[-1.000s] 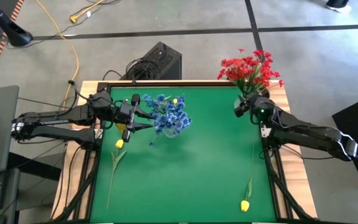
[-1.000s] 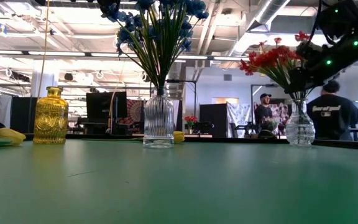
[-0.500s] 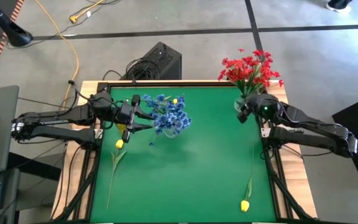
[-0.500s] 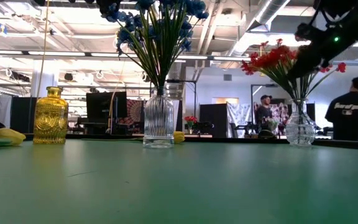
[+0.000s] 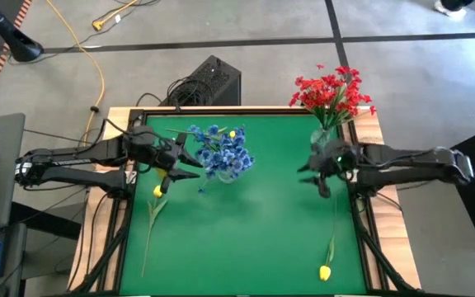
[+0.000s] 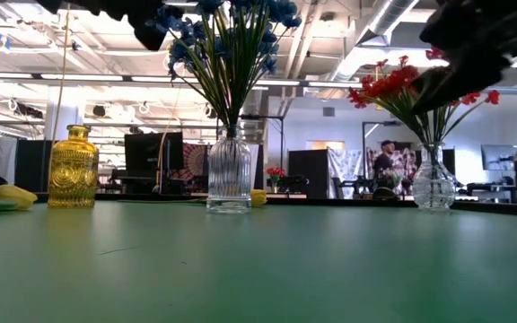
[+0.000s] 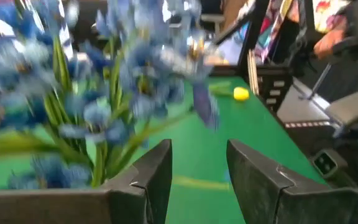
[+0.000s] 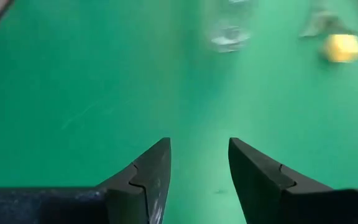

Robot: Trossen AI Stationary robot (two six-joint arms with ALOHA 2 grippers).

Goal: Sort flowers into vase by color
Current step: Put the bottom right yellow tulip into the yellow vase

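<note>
Presently the sorting stands roughly two-thirds complete, by my judgement. The blue flowers stand gathered in a clear ribbed vase at upper centre of the high view, and the red flowers fill a second clear vase at the upper right corner of the green table. The yellow vase, at the left of the low view, holds nothing that can be seen. Three yellow flowers remain loose: one yellow tulip lying at centre left, another tulip at lower right, and a small yellow bud behind the blue bunch. The left gripper hangs just beside the blue blooms, fingers parted with nothing between them. The right gripper hovers over bare table below the red vase, fingers likewise parted and empty.
</note>
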